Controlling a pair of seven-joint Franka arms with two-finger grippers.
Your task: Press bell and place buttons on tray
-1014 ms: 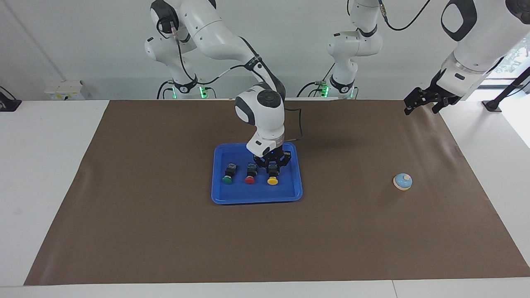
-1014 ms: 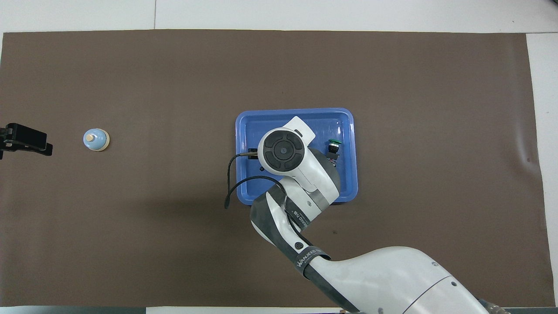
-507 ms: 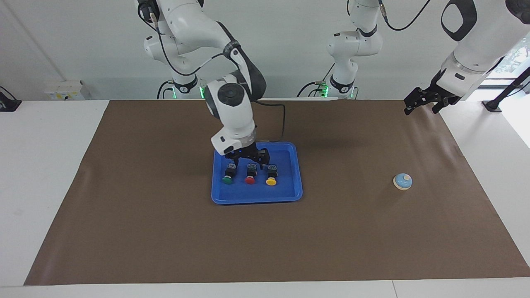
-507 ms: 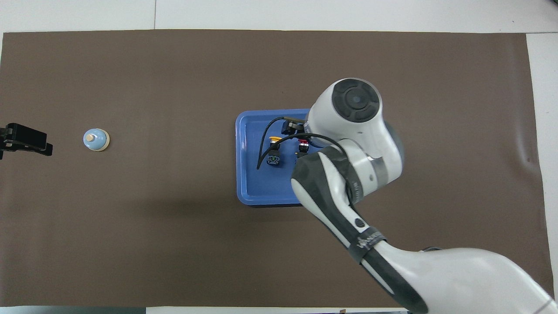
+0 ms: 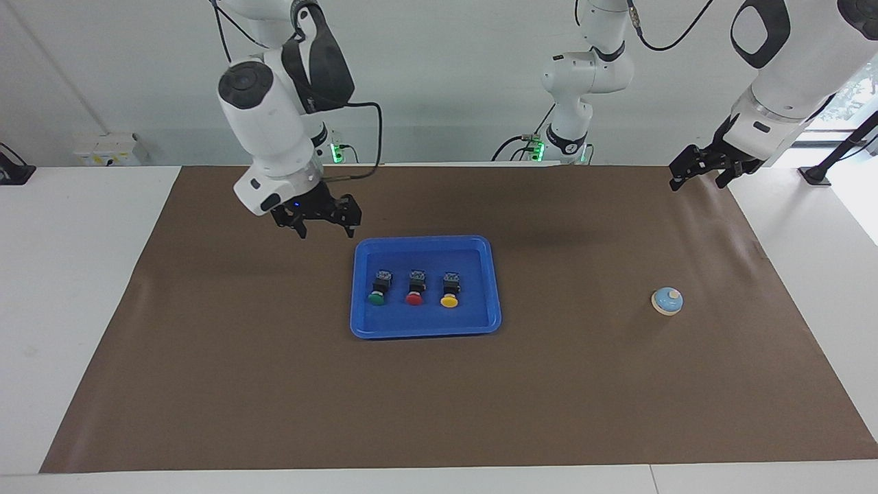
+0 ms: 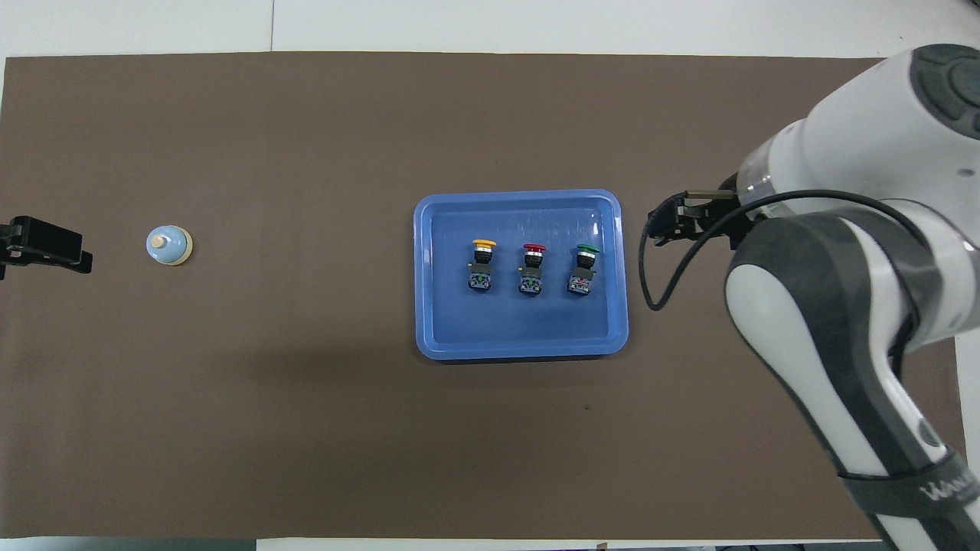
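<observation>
The blue tray (image 5: 473,322) (image 6: 521,348) lies mid-mat. In it three buttons lie in a row on their sides: green (image 5: 376,289) (image 6: 584,269), red (image 5: 415,287) (image 6: 533,268) and yellow (image 5: 451,289) (image 6: 482,265), with nothing gripping them. My right gripper (image 5: 327,230) (image 6: 663,227) hangs open and empty above the mat, just off the tray's corner toward the right arm's end. The light-blue bell (image 5: 667,300) (image 6: 168,245) stands alone toward the left arm's end. My left gripper (image 5: 696,181) (image 6: 46,251) waits open in the air over the mat's edge there.
A brown mat (image 5: 274,384) covers most of the white table (image 5: 75,274). A black cable (image 6: 651,283) loops down from the right wrist beside the tray. The left arm's base (image 5: 568,140) stands at the robots' edge of the table.
My right gripper opened and let go of the yellow button in the tray, then rose and swung away toward the right arm's end. The left arm has not moved.
</observation>
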